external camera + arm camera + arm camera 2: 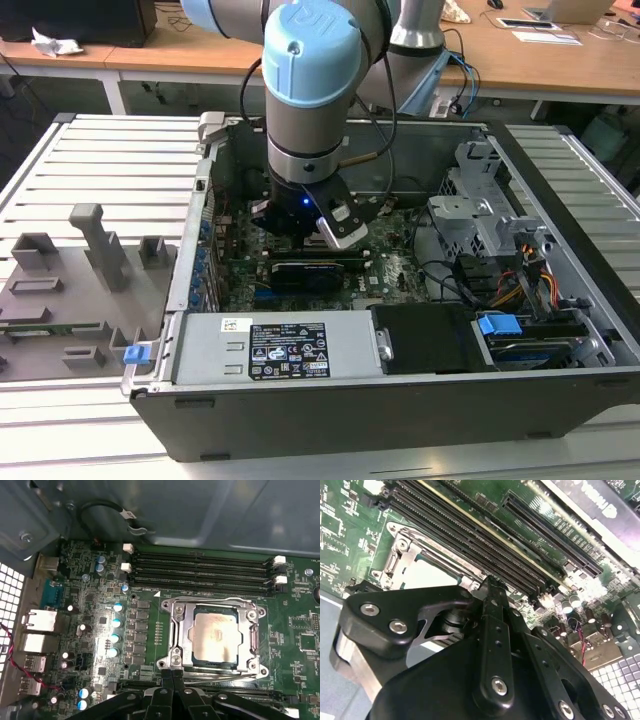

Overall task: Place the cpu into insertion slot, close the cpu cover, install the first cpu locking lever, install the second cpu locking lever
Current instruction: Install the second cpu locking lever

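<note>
The cpu sits flat in the insertion slot, with the cpu cover down around it. The tool hovers just beside the slot, fingers pressed together, holding nothing.

Robotics laboratory or workshop: an open computer case lies on a slatted metal workbench beside grey fixtures, with wooden desks behind.

No legible text; print on power supply label & white sticker too small to read.
</note>
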{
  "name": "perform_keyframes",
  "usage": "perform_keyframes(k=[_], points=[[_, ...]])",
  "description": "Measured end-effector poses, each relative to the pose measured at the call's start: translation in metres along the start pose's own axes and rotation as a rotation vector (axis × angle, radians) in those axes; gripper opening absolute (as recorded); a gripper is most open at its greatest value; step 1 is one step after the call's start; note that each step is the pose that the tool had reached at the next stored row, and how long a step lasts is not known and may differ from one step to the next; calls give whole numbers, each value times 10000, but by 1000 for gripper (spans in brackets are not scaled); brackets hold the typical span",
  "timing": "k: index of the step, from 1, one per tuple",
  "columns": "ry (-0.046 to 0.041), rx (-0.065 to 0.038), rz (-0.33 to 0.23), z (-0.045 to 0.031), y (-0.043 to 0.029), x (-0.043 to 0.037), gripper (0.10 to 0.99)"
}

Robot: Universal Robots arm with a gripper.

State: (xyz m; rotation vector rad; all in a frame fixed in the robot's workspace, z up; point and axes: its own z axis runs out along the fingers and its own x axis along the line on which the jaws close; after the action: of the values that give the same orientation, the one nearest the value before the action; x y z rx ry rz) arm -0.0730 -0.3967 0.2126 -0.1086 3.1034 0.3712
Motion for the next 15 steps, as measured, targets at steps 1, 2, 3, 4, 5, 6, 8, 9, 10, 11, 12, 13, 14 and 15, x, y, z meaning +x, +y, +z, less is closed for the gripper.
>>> perform_keyframes(k=[1, 2, 3, 4, 5, 6, 8, 9, 10, 11, 12, 13, 14, 15], points=[[-7, -33, -1, 12, -3, 8, 106], [-9, -56, -1, 18, -7, 14, 106], [-14, -92, -4, 30, -12, 19, 106], [-17, -114, -4, 40, -15, 21, 106], [-18, -140, -3, 56, -19, 22, 106], [-19, -156, -1, 66, -21, 23, 106], [-22, -210, 1, 87, -27, 26, 106], [-25, -241, 0, 95, -29, 26, 106], [-28, -280, 0, 99, -29, 27, 106], [-31, -347, 0, 104, -31, 28, 106], [-37, -392, 0, 113, -32, 28, 106], [-39, -416, 0, 119, -33, 28, 106], [-40, -442, 0, 127, -35, 30, 106], [-40, -454, -1, 131, -37, 31, 106]])
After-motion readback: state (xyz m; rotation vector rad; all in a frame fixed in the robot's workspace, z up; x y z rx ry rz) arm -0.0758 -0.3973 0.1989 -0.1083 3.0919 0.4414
